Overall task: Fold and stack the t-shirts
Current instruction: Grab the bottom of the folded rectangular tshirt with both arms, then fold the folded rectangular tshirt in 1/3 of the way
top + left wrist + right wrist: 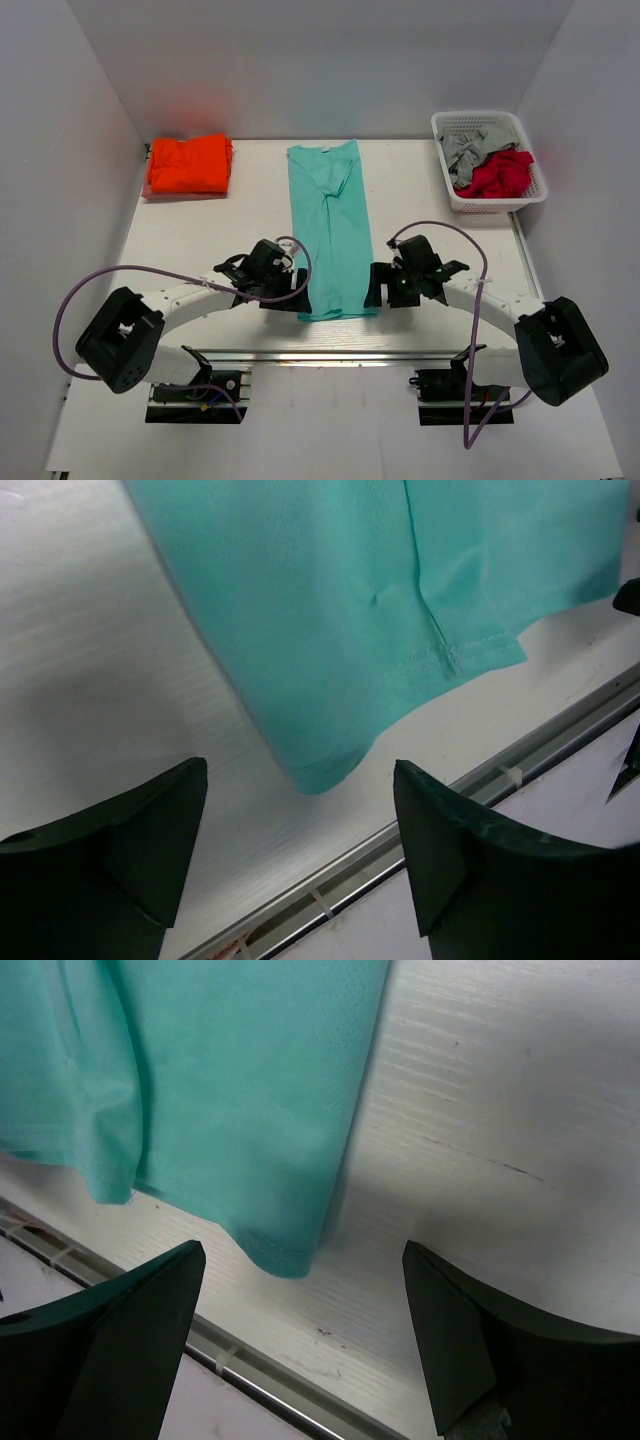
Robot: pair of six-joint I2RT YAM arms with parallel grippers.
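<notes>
On the white table (200,240), the orange shirt (188,165) lies folded in a neat pile, well beyond the left tool (287,292) and off to its left, at the far left corner.

The left tool sits low over the table with its two fingers spread wide and nothing between them. In the left wrist view, the left tool (300,770) frames the near left corner of the teal shirt (400,580). That corner lies just ahead of the gap between the fingers and touches neither finger. A metal rail (500,780) along the table's near edge runs across just on the tool's near side.

Between the two tools, the teal shirt (330,225) lies flat as a long narrow strip. Its collar is at the far end and its hem is at the near end, level with both tools.

The right tool (383,288) is just beside the hem's right corner, also spread wide and holding nothing. In the right wrist view, the right tool (300,1255) has the shirt (230,1080) corner just ahead of its gap, nearer its left finger, with the rail (250,1360) running below.

Well beyond the right tool and to its right stands a white basket (448,180), holding a grey cloth (470,145) and a red cloth (500,175).
</notes>
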